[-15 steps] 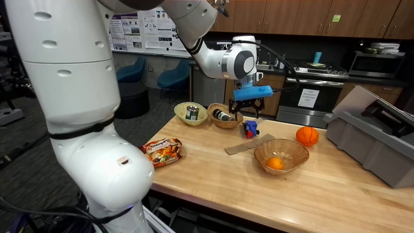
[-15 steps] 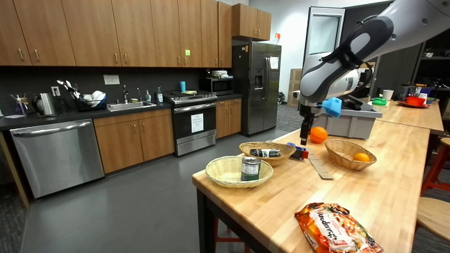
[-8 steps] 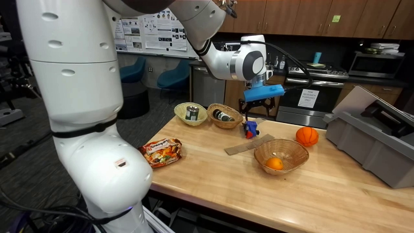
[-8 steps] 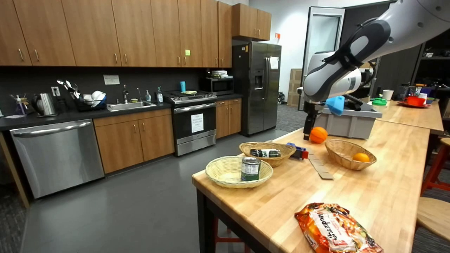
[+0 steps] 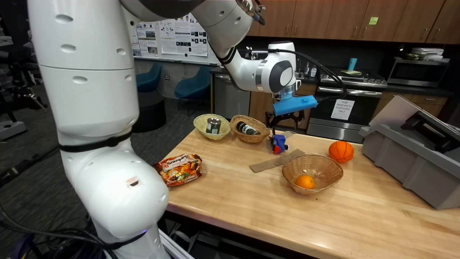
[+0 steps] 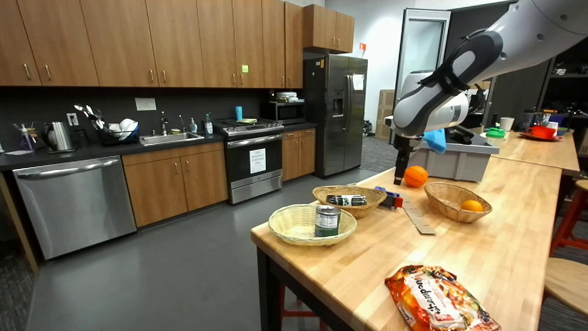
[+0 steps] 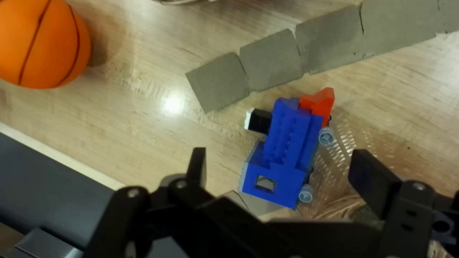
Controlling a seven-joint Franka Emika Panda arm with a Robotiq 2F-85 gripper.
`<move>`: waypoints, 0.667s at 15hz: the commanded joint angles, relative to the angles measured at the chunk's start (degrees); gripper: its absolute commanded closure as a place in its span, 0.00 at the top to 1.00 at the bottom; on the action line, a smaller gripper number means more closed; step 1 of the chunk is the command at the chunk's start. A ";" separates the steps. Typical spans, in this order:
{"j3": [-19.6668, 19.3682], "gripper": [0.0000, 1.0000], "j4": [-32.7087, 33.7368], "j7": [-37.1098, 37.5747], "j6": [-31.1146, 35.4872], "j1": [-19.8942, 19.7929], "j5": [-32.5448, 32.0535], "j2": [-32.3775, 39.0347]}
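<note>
Wrist view: the gripper (image 7: 279, 163) hangs above the blue brick toy (image 7: 285, 152), spread wide and empty, clear of it.

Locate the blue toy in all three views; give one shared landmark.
In an exterior view: blue toy right of centre, just below mid-height.
In an exterior view: blue toy right of centre, below mid-height.
Wrist view: blue toy right of and slightly below centre.
Landmark: basketball, right of it in both exterior views, upper left in wrist view.
</note>
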 commanded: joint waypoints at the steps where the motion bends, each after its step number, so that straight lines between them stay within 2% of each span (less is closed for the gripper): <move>1: 1.51 1.00 1.48 -5.11 -1.37 -0.11 3.11 0.19; 10: 1.81 1.00 0.83 -5.30 -3.03 -0.14 3.43 0.23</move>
